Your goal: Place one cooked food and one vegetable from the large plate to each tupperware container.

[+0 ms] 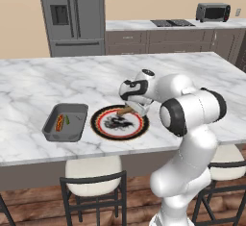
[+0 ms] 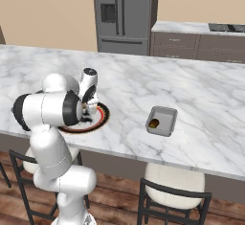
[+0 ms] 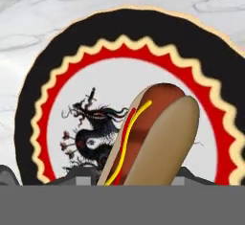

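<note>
Centre frame, your gripper (image 1: pixel 129 108) clasps a hot dog (image 3: pixel 150 135) in a tan bun with a mustard stripe, above the wide round dark-rimmed plate (image 1: pixel 106 131) on the marble worktop (image 1: pixel 38 83). Soft, light, squashable: hold its mid-length gently.

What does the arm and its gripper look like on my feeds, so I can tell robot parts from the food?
The arm is glossy white, built of rounded, bulbous segments with dark, near-black bands and caps at the joints. No cables or markings show. The gripper sits on a white hand with dark patches; in the hand view its small dark grey finger tips rise at the bottom.
</note>
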